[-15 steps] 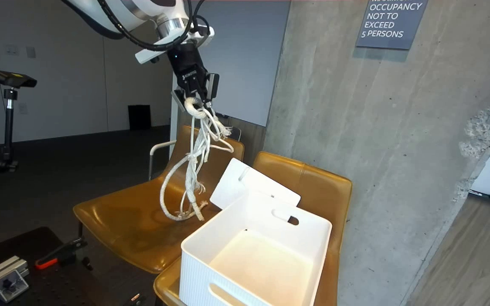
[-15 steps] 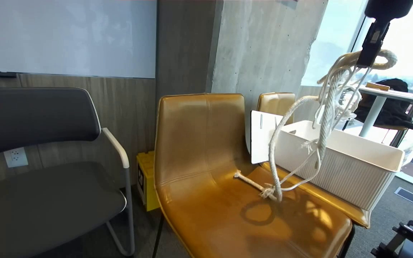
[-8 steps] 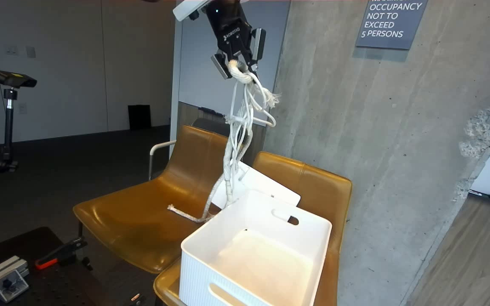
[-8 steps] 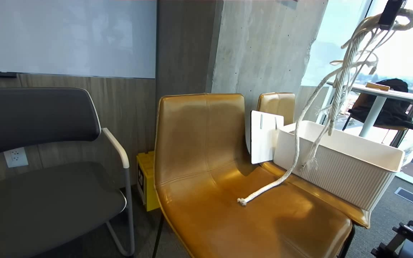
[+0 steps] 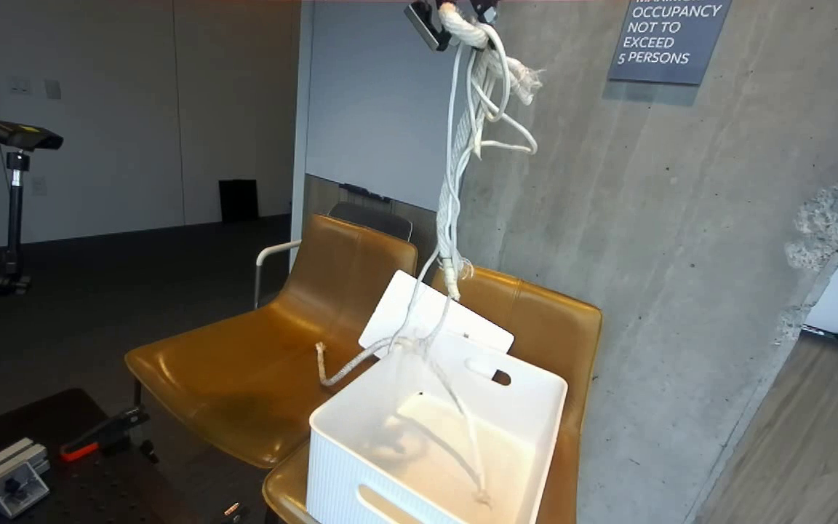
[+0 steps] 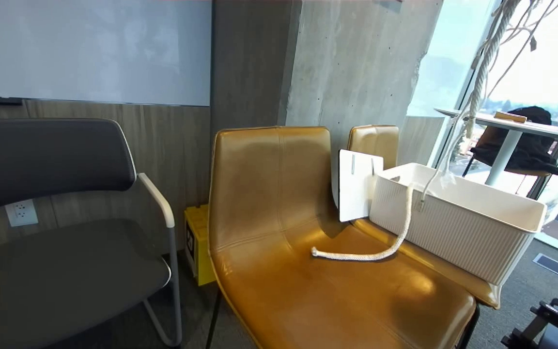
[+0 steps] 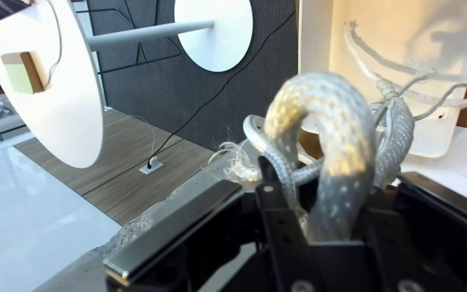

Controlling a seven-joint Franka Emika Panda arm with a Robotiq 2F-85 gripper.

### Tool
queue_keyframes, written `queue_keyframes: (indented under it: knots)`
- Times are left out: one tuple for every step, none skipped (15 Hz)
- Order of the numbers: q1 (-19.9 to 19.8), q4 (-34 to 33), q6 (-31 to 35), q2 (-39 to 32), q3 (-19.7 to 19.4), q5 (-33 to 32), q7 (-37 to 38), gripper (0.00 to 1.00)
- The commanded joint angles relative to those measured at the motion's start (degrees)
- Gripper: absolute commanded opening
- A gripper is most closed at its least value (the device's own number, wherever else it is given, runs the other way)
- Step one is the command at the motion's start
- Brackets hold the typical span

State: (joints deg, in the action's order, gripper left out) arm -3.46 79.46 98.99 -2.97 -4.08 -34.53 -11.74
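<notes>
Our black fingers [image 7: 284,235] are clamping the white braided rope [image 7: 349,142], now dangling one end inside the white plastic bin [image 5: 339,466], partly contained.

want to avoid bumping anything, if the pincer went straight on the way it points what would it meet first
Past the rope it holds, the pincer would probably meet the white bin first; depth is unclear, so whether at the rim or inside I can't tell.

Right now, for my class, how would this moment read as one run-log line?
pincer: shut on rope; rope: one end in bin, another over next chair; bin: on tan chair; panel: beside bin
</notes>
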Motion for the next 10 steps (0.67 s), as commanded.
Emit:
queue_keyframes:
  knots:
    - [-0.09, -8.09, -3.9, -3.23, -0.22, -1.82, -2.12, 0.04]
    - [-0.12, -7.58, -3.22, -3.32, -0.23, -1.58, -1.89, 0.04]
    - [-0.11, -6.02, -2.13, -3.16, -0.2, -1.23, -1.23, 0.04]
    - [-0.17, -4.0, -0.97, -2.97, -0.19, -0.89, -0.58, 0.04]
    - [-0.17, -1.62, 0.1, -2.98, -0.14, -0.79, 0.07, 0.04]
    - [-0.23, 0.62, 0.98, -2.94, -0.19, -0.86, 0.64, 0.04]
    - [-0.35, 3.24, 2.15, -2.85, -0.27, -0.89, 1.29, 0.04]
    - [-0.62, 5.65, 3.22, -2.83, -0.47, -0.73, 1.84, 0.04]
    - [-0.99, 7.92, 4.26, -2.67, -0.68, -0.47, 2.3, 0.04]
    - [-1.24, 9.92, 5.35, -2.54, -0.96, -0.25, 2.67, 0.04]
